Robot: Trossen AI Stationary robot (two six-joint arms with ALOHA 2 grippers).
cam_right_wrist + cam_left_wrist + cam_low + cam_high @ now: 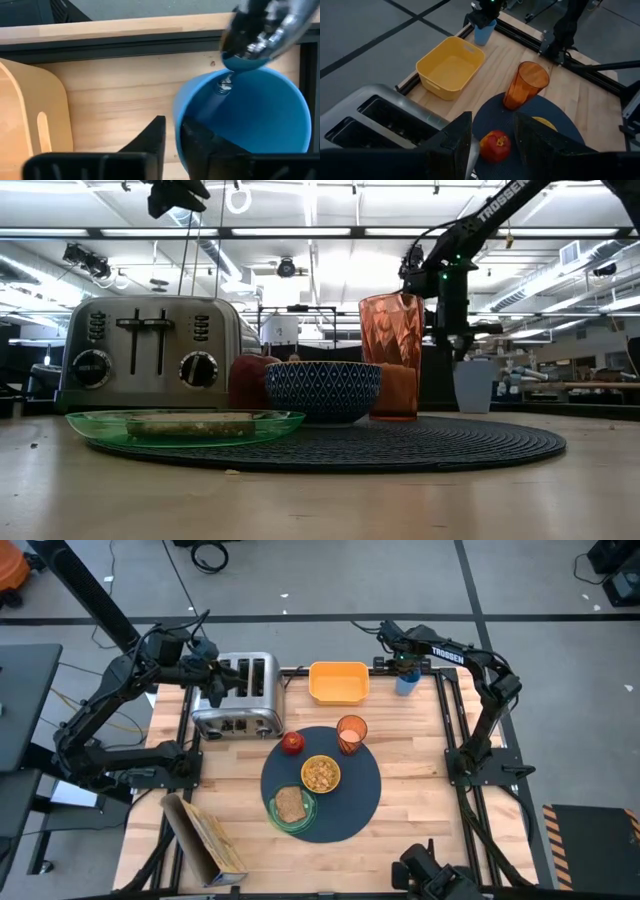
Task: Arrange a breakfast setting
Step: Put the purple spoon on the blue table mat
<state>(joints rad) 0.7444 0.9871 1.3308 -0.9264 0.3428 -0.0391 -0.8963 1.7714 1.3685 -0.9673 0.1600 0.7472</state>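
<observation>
The dark blue-grey mat [360,802] lies mid-table. On it stand the yellow bowl [320,774], the green plate [278,820] with the toast slice [291,804], the red apple [292,743] and the orange cup [351,733]. The spoon [265,25] stands head-up in a blue cup [250,120] at the far right. My right gripper [173,135] hangs over that cup's rim with only a narrow gap between its fingers, and holds nothing that I can see. My left gripper [492,140] is open and empty above the toaster [240,695].
The yellow tub [338,682] stands at the far edge between the toaster and the blue cup [407,683]. A cereal box [205,840] lies at the near left. Bare wood lies right of the mat.
</observation>
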